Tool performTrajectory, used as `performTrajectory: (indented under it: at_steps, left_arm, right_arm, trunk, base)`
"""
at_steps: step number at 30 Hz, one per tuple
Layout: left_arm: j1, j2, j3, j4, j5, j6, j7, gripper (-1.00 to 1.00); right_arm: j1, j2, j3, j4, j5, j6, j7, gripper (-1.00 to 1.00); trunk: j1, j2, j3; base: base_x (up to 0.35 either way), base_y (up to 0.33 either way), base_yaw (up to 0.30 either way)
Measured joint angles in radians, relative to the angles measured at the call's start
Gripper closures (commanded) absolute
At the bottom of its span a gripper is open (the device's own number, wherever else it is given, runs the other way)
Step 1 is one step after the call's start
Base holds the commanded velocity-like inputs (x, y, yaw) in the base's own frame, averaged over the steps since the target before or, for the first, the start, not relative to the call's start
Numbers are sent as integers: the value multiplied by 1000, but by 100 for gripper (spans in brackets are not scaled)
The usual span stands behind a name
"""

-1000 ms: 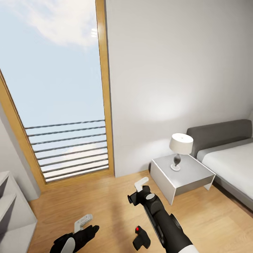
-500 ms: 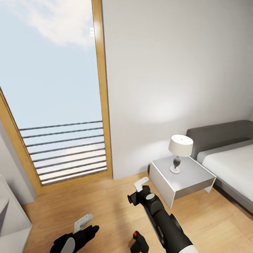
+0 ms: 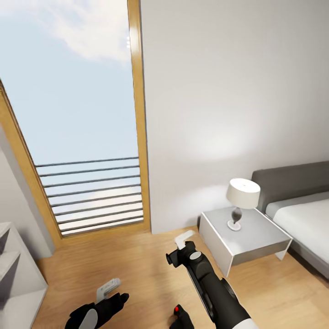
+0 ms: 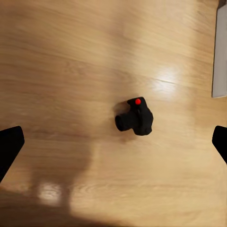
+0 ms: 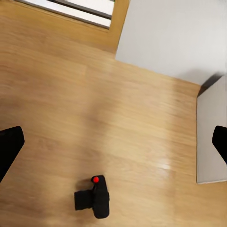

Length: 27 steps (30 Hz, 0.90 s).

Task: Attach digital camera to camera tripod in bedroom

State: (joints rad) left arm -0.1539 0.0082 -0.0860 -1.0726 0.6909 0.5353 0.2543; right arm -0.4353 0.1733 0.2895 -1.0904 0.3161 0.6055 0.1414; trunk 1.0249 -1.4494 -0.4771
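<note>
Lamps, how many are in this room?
1. The lamp, with a white shade, stands on the grey bedside table next to the bed. More may be hidden outside the picture.

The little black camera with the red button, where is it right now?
The digital camera lies on the wooden floor at the bottom edge of the head view, just left of the right arm, with the bedside table further off to its right.

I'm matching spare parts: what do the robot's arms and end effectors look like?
Both arms are glossy black. The right arm has a grey round cap by the wrist and turns white at the picture's bottom edge. The left end effector and right end effector have pale grey fingers.
</note>
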Motion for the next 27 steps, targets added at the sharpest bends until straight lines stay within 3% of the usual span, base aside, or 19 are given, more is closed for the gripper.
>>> performTrajectory:
  at_steps: [20,27]
  left_arm:
    - [0,0,1,0,0,0,0,-100]
    - [0,0,1,1,0,1,0,-100]
  right_arm:
    - [-1,-1,-2,0,-1,0,1,-100]
    - [-1,0,-2,0,-2,0,2,-100]
  trunk:
    - [0,0,0]
    - [0,0,0]
  base:
    - [7,-17,258]
    - [0,-136,102]
